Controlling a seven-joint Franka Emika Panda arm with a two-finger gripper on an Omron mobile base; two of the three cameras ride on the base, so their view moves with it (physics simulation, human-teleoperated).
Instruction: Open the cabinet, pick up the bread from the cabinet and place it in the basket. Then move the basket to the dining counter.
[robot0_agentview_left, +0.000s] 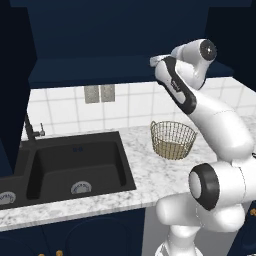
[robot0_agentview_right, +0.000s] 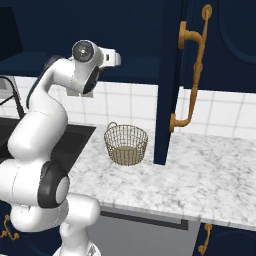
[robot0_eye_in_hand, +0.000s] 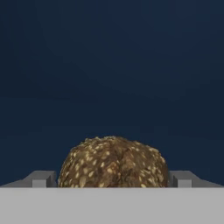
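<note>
A: Where is the bread (robot0_eye_in_hand: 113, 162) now?
B: In the hand view it is a round brown loaf with pale seeds, low in the middle, in front of a dark navy surface.
A: And the gripper (robot0_eye_in_hand: 113, 180)?
B: Its jaws are spread wide. One finger tip (robot0_eye_in_hand: 42, 179) stands on each side of the loaf. I cannot tell if they touch it.
A: Is the cabinet open?
B: Yes. In the right base view one cabinet door (robot0_agentview_right: 170, 80) stands open, with a long brass handle (robot0_agentview_right: 192, 67).
A: And the basket (robot0_agentview_left: 173, 139)?
B: It stands upright on the marble counter (robot0_agentview_left: 145, 175), to the right of the black sink (robot0_agentview_left: 75, 167) and near the tiled wall.
</note>
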